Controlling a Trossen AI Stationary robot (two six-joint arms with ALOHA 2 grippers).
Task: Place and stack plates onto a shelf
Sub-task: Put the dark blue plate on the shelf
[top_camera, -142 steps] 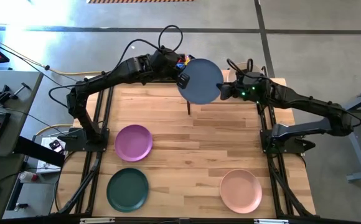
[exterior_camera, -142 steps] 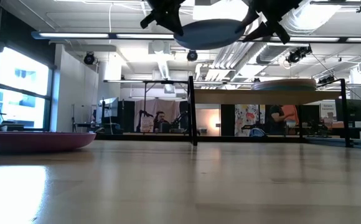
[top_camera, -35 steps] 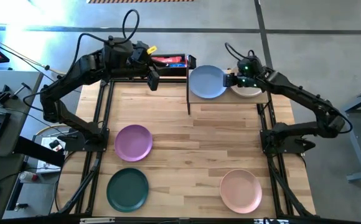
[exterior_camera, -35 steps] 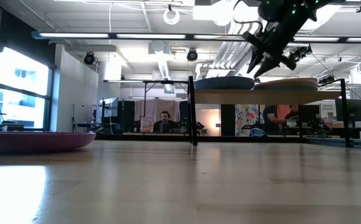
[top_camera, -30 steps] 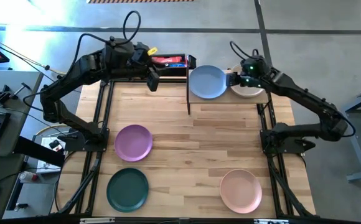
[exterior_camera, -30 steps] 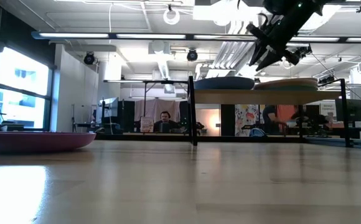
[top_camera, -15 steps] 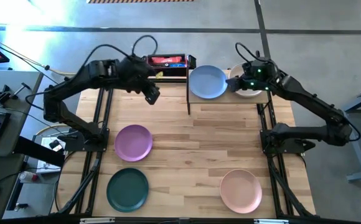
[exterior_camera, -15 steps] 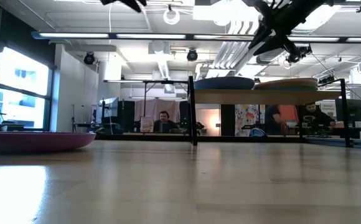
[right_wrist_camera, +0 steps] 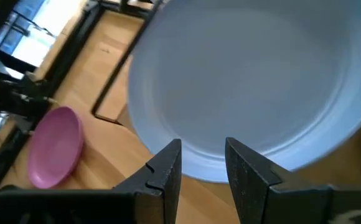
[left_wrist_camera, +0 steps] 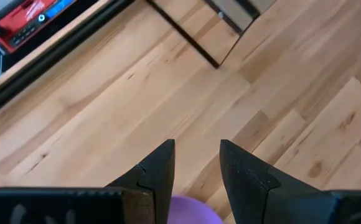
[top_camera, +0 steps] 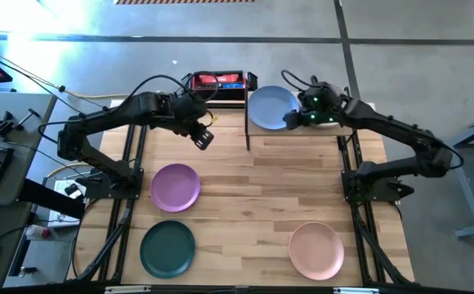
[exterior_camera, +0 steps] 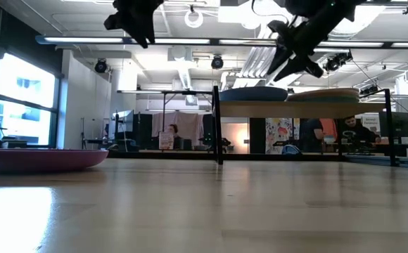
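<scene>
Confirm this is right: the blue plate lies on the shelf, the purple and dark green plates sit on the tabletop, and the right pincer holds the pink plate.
Not quite. The pink plate lies alone on the tabletop, near its front right corner; the right pincer hangs empty over the blue plate on the shelf. The high view shows it. The rest stands.
</scene>
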